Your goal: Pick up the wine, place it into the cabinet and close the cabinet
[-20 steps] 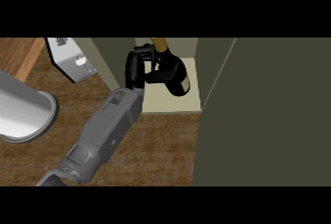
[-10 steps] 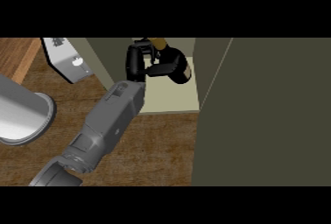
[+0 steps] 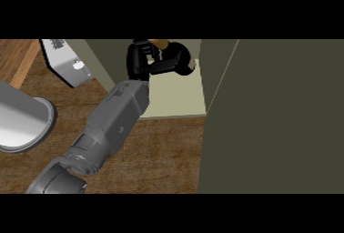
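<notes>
My hand (image 3: 142,61) reaches into the open cabinet (image 3: 176,98), fingers clamped on the wine (image 3: 176,57). Wine sits above the pale shelf. Door (image 3: 275,118) stands open at right.

Brown wood-grain counter top (image 3: 161,154) filled the lower middle of the view. Large grey metal cylinder with a flared rim (image 3: 20,123) sat at the left edge, cut off by the frame, resting on the counter. White flat box-shaped appliance with a small knob (image 3: 67,63) lay tilted at upper left, near the cylinder but apart from it.
</notes>
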Available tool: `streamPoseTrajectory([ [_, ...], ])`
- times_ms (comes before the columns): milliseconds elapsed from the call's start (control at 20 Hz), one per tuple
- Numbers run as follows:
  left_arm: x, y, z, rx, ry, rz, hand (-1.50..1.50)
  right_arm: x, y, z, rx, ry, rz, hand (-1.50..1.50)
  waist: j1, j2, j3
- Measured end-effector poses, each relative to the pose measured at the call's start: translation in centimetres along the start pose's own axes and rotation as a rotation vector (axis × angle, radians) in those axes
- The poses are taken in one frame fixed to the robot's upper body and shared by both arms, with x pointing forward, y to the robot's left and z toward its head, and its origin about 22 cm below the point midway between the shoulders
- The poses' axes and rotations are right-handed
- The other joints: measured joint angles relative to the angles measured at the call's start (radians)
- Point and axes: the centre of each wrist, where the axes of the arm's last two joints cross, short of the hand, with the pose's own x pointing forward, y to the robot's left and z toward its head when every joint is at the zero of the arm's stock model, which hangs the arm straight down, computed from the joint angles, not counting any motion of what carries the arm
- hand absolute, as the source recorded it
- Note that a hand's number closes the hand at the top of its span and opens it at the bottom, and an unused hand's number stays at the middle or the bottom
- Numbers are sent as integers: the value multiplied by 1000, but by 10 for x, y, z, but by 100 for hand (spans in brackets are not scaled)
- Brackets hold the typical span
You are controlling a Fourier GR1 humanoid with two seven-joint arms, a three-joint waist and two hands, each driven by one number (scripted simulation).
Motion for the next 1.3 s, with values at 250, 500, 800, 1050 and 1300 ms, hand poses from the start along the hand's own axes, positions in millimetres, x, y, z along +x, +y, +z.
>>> streamPoseTrajectory([
  [250,-5,2,2,13,8,15,150,0,-1,0,6,8,6,-150,-3,1,0],
  [500,-11,7,6,29,10,10,150,1,0,-1,16,3,4,-150,-11,5,0],
  [800,-15,10,7,30,22,-45,-150,1,4,-2,29,0,-5,-150,-15,6,0],
  [1050,-18,13,9,41,33,-99,-150,2,4,-5,28,-11,-4,-150,-18,9,-1],
  [1300,-22,17,11,31,21,-154,-150,3,4,-5,29,-9,-6,-150,-23,9,1],
])
